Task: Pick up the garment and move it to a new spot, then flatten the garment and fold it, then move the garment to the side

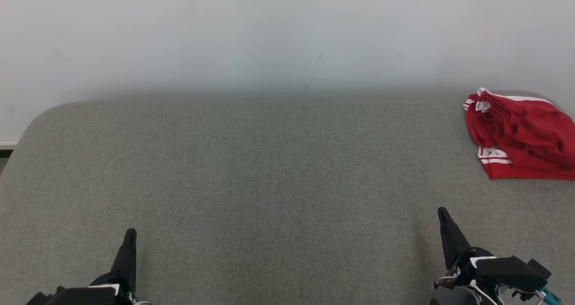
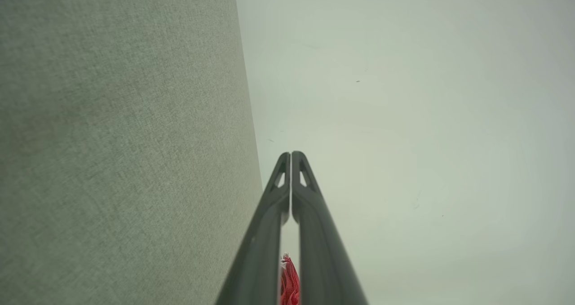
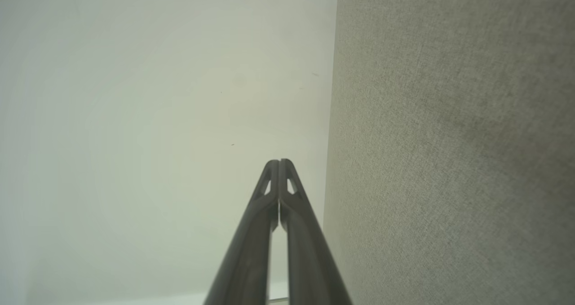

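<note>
- Garment point(image 1: 521, 136) is lying ahead-right of right gripper point(image 1: 444, 213), the nearer one; left gripper point(image 1: 130, 234) is sitting well apart from it.
- Both are holding their fingers pressed together, empty.
- Garment's long axis is perhaps running sideways; it is running off-frame.

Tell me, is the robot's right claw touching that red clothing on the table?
Apart. The head view shows bare grey table between the shut right gripper and the red garment.

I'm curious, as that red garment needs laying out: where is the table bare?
Almost everywhere. The table is bare from its left edge across to the garment, and from the left gripper and right gripper up to the wall. Only the far right corner is crowded, by the crumpled garment.
</note>
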Robot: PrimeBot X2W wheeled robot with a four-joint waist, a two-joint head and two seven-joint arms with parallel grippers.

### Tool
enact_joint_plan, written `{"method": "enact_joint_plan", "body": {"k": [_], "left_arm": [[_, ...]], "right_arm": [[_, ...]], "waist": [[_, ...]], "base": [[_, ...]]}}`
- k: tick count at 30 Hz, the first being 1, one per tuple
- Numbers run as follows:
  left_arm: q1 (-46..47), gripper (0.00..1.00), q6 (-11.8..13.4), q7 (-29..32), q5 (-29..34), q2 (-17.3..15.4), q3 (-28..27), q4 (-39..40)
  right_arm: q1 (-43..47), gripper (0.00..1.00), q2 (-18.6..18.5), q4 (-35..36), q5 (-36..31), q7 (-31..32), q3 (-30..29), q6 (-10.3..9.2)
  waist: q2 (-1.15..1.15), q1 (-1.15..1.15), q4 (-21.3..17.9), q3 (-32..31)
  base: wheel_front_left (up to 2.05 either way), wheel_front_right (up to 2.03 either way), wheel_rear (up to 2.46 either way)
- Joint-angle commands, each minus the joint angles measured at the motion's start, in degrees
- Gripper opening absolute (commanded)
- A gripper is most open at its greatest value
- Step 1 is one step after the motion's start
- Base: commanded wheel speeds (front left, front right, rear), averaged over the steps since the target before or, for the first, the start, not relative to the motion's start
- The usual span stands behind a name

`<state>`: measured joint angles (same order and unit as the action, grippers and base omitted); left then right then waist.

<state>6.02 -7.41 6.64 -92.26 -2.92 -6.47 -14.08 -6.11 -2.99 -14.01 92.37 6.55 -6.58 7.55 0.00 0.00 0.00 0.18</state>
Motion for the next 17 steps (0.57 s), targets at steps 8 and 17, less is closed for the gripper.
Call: {"method": "enact_joint_plan", "body": {"k": [8,17], "left_arm": [[0.5,0.0,-0.2,0.0,-0.3,0.1,-0.2,0.0],[0.5,0.0,-0.2,0.0,-0.3,0.1,-0.1,0.0]], "right_arm": [[-0.3,0.0,0.3,0.0,0.1,0.2,0.0,-0.12],[-0.3,0.0,0.3,0.0,0.1,0.2,0.0,-0.12]], "waist": [[0.0,0.0,0.0,0.0],[0.0,0.0,0.0,0.0]], "base": [[0.0,0.0,0.0],[0.0,0.0,0.0]]}}
